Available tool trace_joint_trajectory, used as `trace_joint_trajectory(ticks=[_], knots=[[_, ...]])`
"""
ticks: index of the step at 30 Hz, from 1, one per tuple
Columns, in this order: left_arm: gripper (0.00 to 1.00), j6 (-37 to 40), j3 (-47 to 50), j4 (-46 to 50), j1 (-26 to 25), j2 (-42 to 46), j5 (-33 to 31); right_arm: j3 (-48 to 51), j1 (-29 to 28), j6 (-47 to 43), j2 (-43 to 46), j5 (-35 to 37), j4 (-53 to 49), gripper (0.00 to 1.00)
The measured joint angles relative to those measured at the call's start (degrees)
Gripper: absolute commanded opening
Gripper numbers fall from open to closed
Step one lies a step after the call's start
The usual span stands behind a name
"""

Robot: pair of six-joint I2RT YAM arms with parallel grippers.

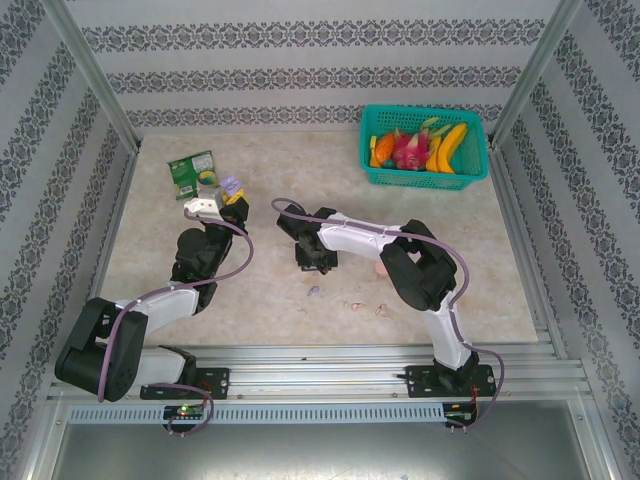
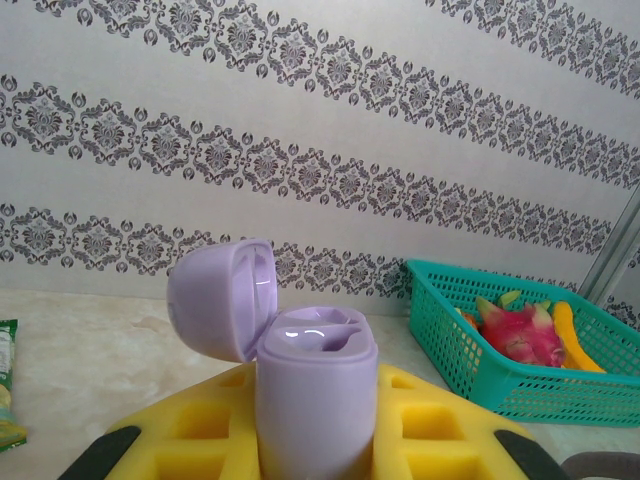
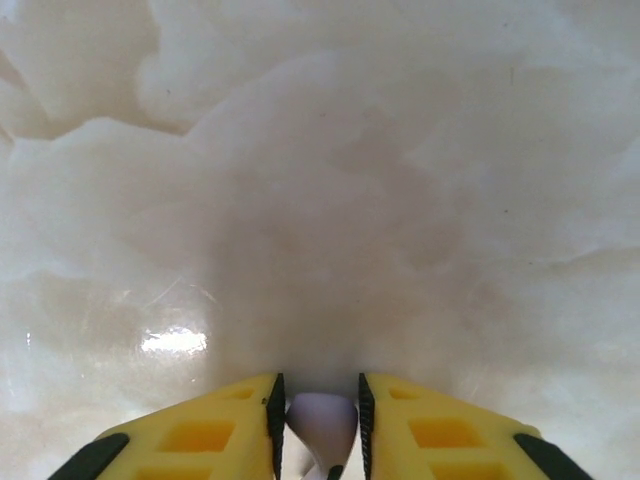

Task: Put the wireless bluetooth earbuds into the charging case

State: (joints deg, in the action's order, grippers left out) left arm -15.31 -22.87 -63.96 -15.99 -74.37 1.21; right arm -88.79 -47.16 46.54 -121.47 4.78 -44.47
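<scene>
The lilac charging case (image 2: 315, 395) stands upright with its lid (image 2: 218, 295) flipped open to the left, and both sockets look bare. My left gripper (image 2: 315, 445) is shut on the case's body and holds it at the table's back left (image 1: 232, 187). My right gripper (image 3: 320, 405) points down at the table centre (image 1: 310, 262), close above the surface. It is part open around a pale lilac earbud (image 3: 322, 425), which sits between its yellow fingers (image 3: 215, 430). More tiny bits lie loose in front of it: one lilac (image 1: 313, 291) and two pink (image 1: 352, 305) (image 1: 381, 309).
A teal basket (image 1: 470, 175) of toy fruit sits at the back right, also in the left wrist view (image 2: 470, 360). A green packet (image 1: 190, 170) lies just behind the left gripper. A pink round thing (image 1: 380, 268) peeks out beside the right forearm.
</scene>
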Motion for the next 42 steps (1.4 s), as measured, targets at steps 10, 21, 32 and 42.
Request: trace_joint_trajectory(ticks=[10,21,32,42], knots=[[0.00,0.0,0.0,0.0,0.0,0.0,0.0,0.1,-0.6,0.0,0.2,1.2,0.1,0.21],[0.00,0.0,0.0,0.1,0.0,1.3,0.3,5.1,-0.6,-0.4,7.1,3.2,2.9,0.20],[0.00,0.0,1.5,0.7,0.0,4.0,6.1,11.2,2.2,-3.0,18.3,5.7,6.8,0.20],[0.00,0.1,1.7,0.9,-0.1,2.3,18.5,12.0,7.7,-9.0,31.2,6.3,9.7,0.21]])
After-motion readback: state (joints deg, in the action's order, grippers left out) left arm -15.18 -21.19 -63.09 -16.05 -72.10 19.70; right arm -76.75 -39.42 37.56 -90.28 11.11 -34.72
